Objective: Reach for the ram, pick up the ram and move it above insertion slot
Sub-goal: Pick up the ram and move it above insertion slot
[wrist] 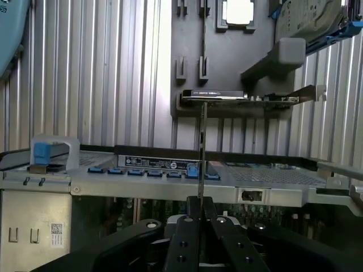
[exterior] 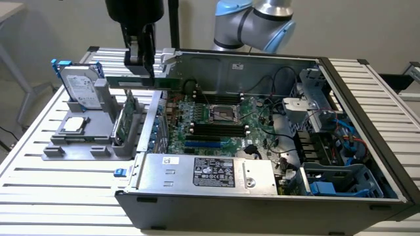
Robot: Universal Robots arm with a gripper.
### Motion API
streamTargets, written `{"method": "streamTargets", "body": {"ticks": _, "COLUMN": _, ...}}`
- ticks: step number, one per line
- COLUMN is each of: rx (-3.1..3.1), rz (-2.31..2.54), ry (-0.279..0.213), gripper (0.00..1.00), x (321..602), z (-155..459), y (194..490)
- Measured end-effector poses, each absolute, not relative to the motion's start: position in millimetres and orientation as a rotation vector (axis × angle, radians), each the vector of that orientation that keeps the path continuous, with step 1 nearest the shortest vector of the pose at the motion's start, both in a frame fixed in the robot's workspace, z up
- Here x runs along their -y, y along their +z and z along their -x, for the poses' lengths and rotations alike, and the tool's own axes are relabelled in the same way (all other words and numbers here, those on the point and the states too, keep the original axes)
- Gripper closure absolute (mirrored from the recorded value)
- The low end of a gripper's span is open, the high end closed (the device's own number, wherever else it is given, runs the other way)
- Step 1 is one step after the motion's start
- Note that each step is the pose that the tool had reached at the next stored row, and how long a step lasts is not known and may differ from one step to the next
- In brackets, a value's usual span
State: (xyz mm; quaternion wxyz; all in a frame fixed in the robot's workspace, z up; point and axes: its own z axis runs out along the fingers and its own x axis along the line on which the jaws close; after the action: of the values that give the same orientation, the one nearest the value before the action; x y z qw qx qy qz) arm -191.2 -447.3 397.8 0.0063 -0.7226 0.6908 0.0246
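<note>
The ram (exterior: 135, 82) is a slim green stick held level in the air, with my gripper (exterior: 145, 73) shut on its upper edge. It hangs over the left wall of the open computer case (exterior: 262, 196), between the grey holder and the motherboard. The black insertion slots (exterior: 217, 129) lie on the motherboard, lower and further toward the exterior view's right. In the wrist view the ram (wrist: 201, 147) shows edge-on as a thin line rising from between my gripper (wrist: 199, 212) fingers.
A grey holder (exterior: 78, 147) on the slatted table carries a hard drive (exterior: 82, 88), a processor chip (exterior: 74, 124) and an upright green expansion card (exterior: 125, 123). Inside the case are a power supply (exterior: 210, 172), cables and a drive cage (exterior: 335, 179).
</note>
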Motion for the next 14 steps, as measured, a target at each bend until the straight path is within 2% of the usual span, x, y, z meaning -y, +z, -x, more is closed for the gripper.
{"method": "streamTargets", "body": {"ticks": 14, "rx": -2.153, "rz": 2.253, "ry": 0.095, "gripper": 0.86, "x": 442, "z": 128, "y": 398}}
